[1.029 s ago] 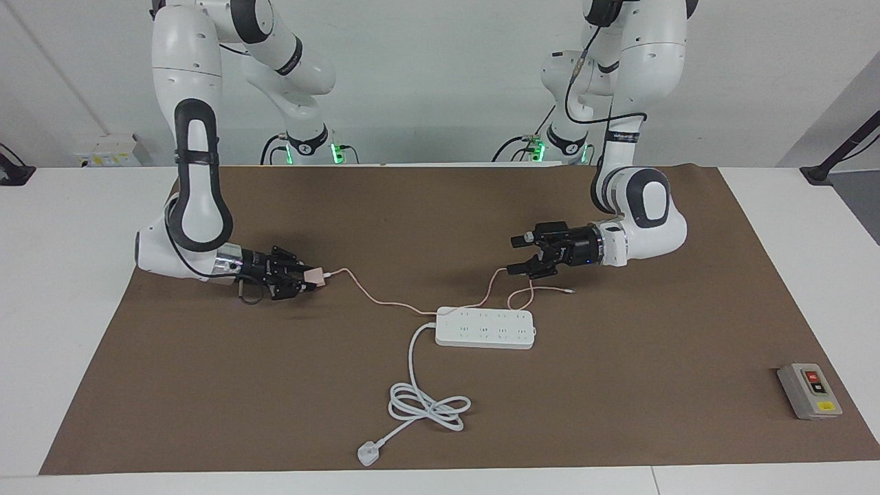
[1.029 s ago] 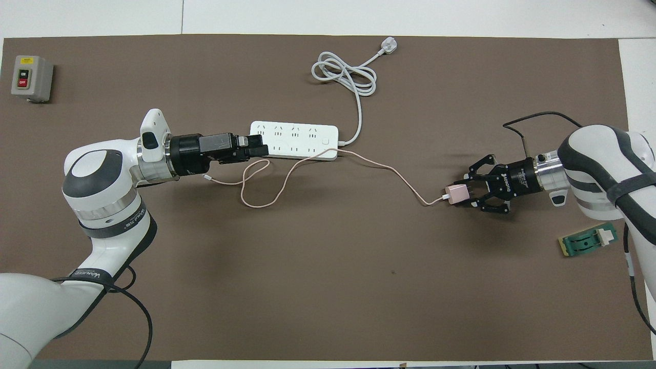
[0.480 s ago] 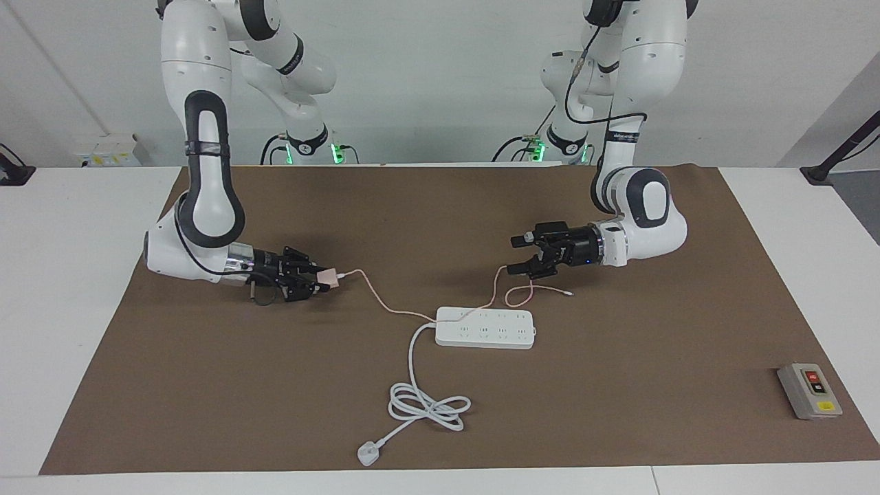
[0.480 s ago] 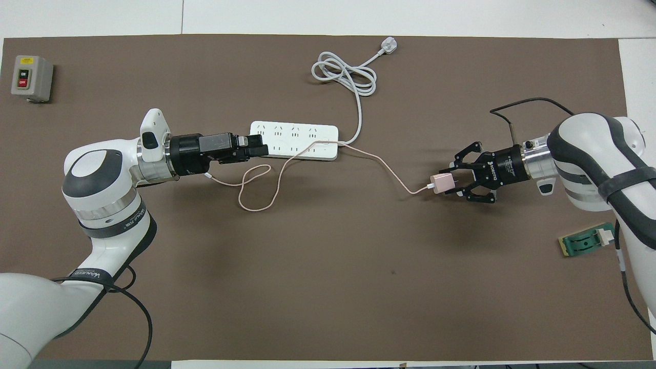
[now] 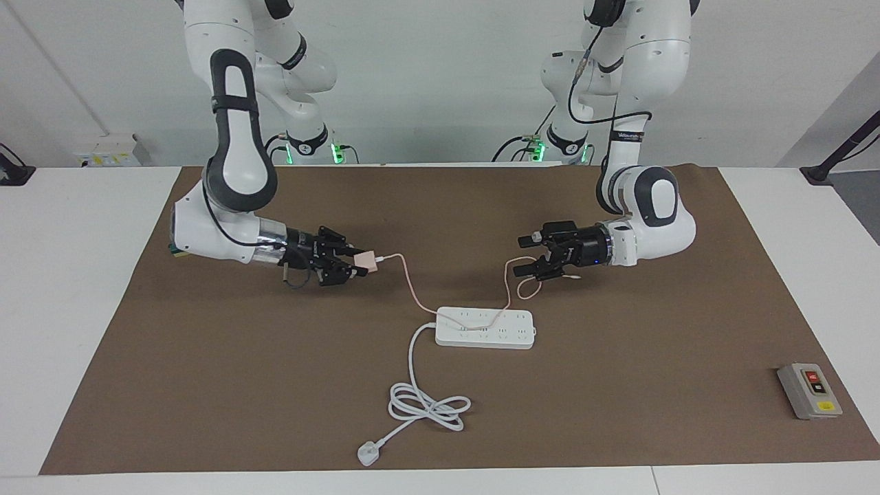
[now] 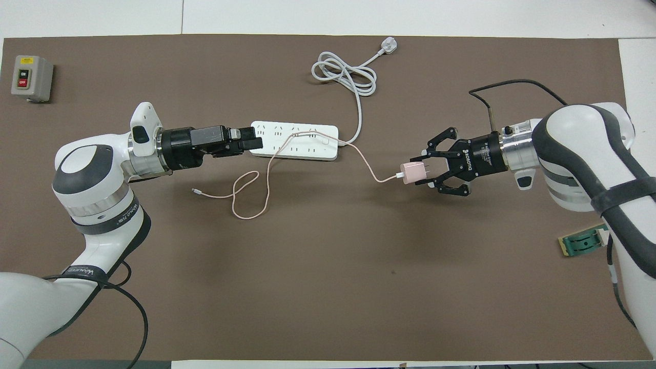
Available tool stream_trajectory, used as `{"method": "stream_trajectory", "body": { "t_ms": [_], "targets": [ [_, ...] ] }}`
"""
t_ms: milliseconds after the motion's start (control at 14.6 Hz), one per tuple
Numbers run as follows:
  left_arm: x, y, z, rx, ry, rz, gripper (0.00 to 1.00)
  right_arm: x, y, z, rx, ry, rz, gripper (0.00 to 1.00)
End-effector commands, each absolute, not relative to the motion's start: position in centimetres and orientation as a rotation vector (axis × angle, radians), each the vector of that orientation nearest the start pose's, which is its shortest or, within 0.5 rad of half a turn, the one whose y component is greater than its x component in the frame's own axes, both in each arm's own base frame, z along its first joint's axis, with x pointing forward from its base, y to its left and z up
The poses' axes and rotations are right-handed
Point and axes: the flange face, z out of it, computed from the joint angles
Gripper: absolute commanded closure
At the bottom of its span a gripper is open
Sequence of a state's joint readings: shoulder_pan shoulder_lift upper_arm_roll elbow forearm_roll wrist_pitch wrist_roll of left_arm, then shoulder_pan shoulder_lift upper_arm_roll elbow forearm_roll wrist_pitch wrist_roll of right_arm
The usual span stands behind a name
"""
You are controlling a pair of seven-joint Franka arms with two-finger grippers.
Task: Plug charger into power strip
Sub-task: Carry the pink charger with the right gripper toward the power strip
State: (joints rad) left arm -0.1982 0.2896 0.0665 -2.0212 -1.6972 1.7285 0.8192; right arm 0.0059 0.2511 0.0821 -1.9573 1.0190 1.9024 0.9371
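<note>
Your right gripper (image 5: pixel 359 262) is clamped on the pink charger (image 5: pixel 366 260), held above the mat toward the right arm's end. Its cable (image 6: pixel 359 159) drapes across the power strip (image 5: pixel 485 327) at mid-table. Your left gripper (image 5: pixel 526 259), jaws spread, hovers empty near the strip.

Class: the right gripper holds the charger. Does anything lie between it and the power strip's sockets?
Yes. The charger, held in the right gripper, trails its own pink cable across the power strip, over some sockets. The open left gripper hovers near the strip's end. Nothing else intervenes.
</note>
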Motion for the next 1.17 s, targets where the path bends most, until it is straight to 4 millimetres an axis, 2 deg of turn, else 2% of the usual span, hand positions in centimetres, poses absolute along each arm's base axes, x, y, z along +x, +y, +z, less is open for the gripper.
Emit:
{"method": "stream_trajectory", "body": {
  "t_ms": [0,412,618,755,892,1098],
  "targets": [
    [57.5,-16.9,35.6,1.609,-0.004,0.098,0.0,57.6,14.6,36.9,-1.768,1.528,0.87,1.0],
    [57.6,-17.6,35.3,1.619,0.005,0.103,0.0,57.9,21.5,38.8,-1.663,1.59,0.81,1.0],
    [57.9,-18.1,35.4,1.62,-0.002,0.105,0.0,57.9,23.6,39.5,-1.597,1.602,0.782,1.0],
    [58.2,-18.5,34.3,1.625,0.001,0.101,0.0,58.0,24.9,40.5,-1.552,1.602,0.809,1.0],
    [58.0,-19.7,33.1,1.622,0.001,0.106,0.0,57.3,26.8,40.9,-1.53,1.638,0.846,1.0],
    [57.7,-21.5,32.9,1.654,0.003,0.131,0.0,56.7,29.0,41.3,-1.52,1.653,0.818,1.0]
  ]
}}
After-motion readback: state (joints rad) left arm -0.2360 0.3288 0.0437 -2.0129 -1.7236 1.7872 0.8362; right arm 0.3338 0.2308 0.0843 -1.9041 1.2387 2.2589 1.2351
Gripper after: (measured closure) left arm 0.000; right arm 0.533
